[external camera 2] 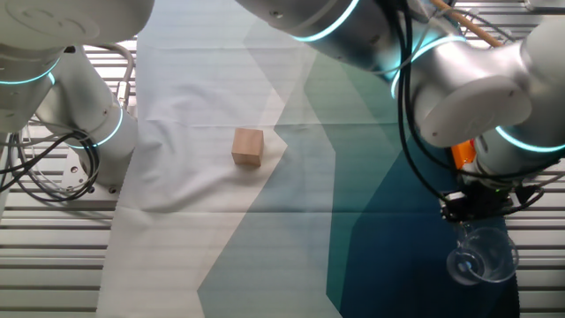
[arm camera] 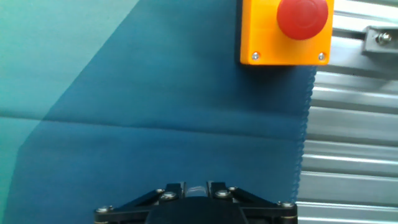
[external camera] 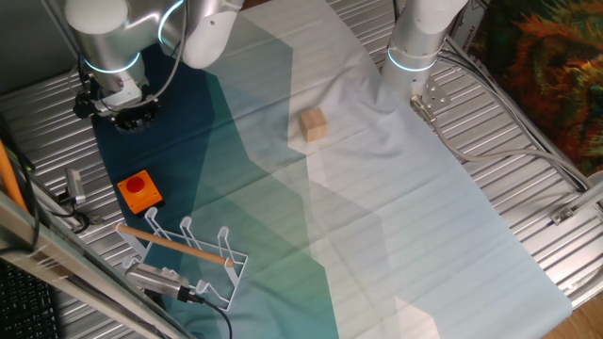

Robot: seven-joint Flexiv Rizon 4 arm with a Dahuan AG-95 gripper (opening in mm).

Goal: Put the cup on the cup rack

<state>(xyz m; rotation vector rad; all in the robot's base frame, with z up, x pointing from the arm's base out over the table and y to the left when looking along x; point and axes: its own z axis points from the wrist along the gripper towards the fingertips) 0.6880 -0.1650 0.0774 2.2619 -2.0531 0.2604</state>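
Clear plastic marked the cup [external camera 2: 481, 253], which hung mouth-up and tilted under the gripper [external camera 2: 477, 205] at the right of the other fixed view, above the dark blue part of the cloth [external camera 2: 388, 238]. The black fingers appeared clamped on its upper end, though the contact itself was hard to make out; in the hand view only a pale sliver showed between the jaw blocks at the bottom edge. In one fixed view, going left to right, the gripper [external camera: 122, 111] hovered at the far left over the dark cloth [external camera: 188, 141], with the cup not discernible there; the orange block [external camera: 139, 190] with its red button sat just below it on the cloth's edge, and the white wire cup rack [external camera: 188, 252] with its wooden rod stood nearer the camera, well apart from the gripper. Further right, the tan wooden cube [external camera: 314, 124] rested on the pale middle of the cloth.
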